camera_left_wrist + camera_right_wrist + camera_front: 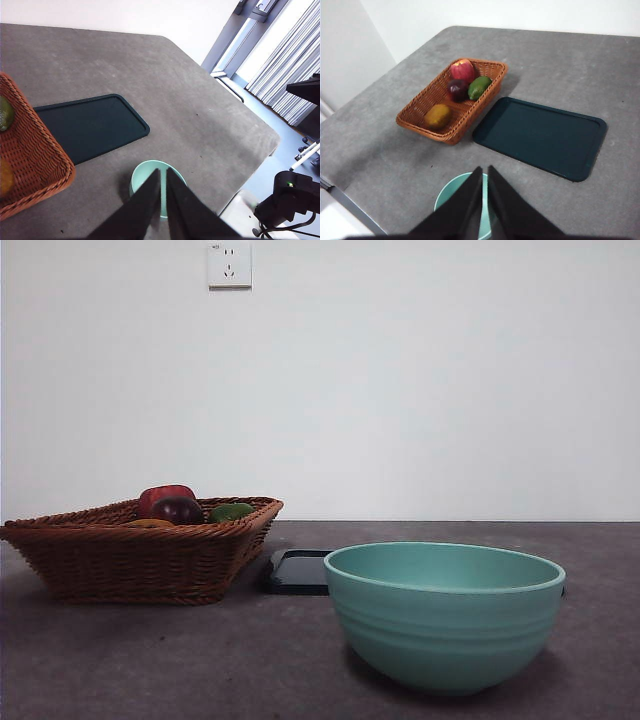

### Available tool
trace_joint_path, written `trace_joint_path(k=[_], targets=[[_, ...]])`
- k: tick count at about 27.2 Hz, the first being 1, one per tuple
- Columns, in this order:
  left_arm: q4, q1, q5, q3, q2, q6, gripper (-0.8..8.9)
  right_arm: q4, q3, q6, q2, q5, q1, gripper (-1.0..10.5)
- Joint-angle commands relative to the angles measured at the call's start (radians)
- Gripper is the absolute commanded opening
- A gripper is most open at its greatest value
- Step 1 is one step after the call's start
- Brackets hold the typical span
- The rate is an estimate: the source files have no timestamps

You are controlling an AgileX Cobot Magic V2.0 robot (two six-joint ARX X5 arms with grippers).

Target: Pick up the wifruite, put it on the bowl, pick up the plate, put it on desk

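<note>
no brand or label readable anywhere; only a white wall socket (229, 264) high on the pale wall, with a tiny mark at its corner too small to read.

wifruite (438, 115): rounded, orange-brown, dull rough skin, lying in the near end of the brown wicker basket (415, 110), apart from the other fruit. barely visible in the front view as a low orange sliver (148, 524) behind the basket rim. further along in the same basket: a dark red-purple fruit (457, 89), a green fruit (479, 87) just beside it, and a red apple (462, 70) at the far end.

bowl (445, 616): large, deep, mint green, faint horizontal ridges round the outside, upright on the desk (200, 660), nothing seen inside. stands near the basket, not touching. between and behind them, a flat dark teal rectangular tray (540, 136) with rounded corners and a raised lip, bare, lying just beside the basket's long side.

desk: broad, matte, mottled grey-brown, stone-like. plain white wall behind. in the left wrist view, tall windows with pale vertical blinds (290, 75) past the table's rounded corner, plus black stands on the floor.

left gripper (163, 172) held high above the bowl, jaws pressed nearly together with only a thin slit, pinching nothing. right gripper (485, 170) likewise high over the bowl's rim, jaws close together, holding nothing. neither arm seen in the front view.
</note>
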Motion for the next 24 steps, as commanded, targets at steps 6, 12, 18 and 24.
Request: trace_joint_path(k=[6,12,18,24], targets=[[0.01,-0.003,0.005,0.019,0.002,0.022,0.33,0.008,0.016,-0.029,0.002,-0.003,0.005,0.4],[0.01,-0.003,0.005,0.019,0.002,0.034,3.26,0.008,0.016,-0.027,0.002,0.0,0.005,4.6],[0.01,-0.003,0.005,0.019,0.002,0.034,6.46,0.008,0.016,-0.024,0.002,0.0,0.005,5.5],[0.01,-0.003,0.005,0.019,0.002,0.034,6.48,0.008,0.016,-0.024,0.002,0.0,0.005,5.5]])
